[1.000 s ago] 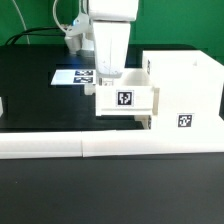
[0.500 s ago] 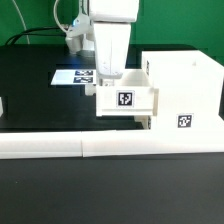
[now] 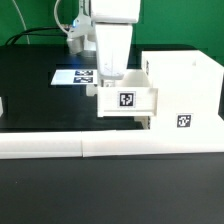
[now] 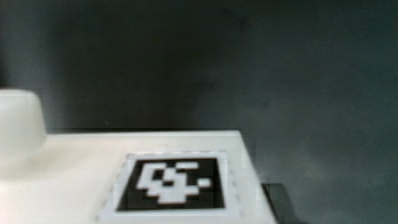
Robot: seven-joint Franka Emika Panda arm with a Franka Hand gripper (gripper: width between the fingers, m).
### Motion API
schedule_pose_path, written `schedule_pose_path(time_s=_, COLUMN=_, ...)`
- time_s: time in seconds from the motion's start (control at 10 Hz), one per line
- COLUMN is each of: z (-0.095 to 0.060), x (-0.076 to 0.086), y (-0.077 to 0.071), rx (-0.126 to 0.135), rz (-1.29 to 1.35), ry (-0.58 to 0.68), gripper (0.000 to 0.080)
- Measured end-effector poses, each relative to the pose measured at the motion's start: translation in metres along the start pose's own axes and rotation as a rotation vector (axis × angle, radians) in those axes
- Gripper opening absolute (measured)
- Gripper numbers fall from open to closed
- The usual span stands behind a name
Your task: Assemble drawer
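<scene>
The tall white drawer shell (image 3: 183, 85) stands at the exterior view's right, with a tag (image 3: 185, 121) on its front. A small white tray (image 3: 127, 99) with a tag on its front sits raised off the table, its one end in the shell's open side. My gripper (image 3: 106, 80) comes straight down onto the tray's wall away from the shell and looks shut on it. The fingertips are partly hidden by the tray. In the wrist view the tray's tagged face (image 4: 175, 183) fills the lower part, with its round knob (image 4: 15, 125) beside it. A second tray is not clearly visible.
The marker board (image 3: 72, 76) lies on the black table behind the gripper. The long low white border wall (image 3: 60, 147) runs along the table's front. A small white part (image 3: 2, 105) shows at the exterior view's left edge.
The tray and gripper have shifted very slightly toward the shell. Otherwise nothing has moved.
</scene>
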State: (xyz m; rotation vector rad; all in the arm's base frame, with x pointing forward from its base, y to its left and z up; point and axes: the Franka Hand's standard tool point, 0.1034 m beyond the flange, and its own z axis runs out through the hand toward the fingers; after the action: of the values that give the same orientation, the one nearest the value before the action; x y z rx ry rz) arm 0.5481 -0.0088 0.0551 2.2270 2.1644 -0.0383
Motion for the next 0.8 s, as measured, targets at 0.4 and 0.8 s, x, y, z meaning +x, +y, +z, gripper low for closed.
schedule_pose_path(time_s=0.4, z=-0.001, x=0.007, y=0.001, rx=-0.001, rz=-0.002, ry=0.001, gripper=0.0042)
schedule_pose_path(time_s=0.8, z=-0.001, x=0.009, y=0.0, rx=-0.003, rz=0.017, ry=0.003, gripper=0.0042)
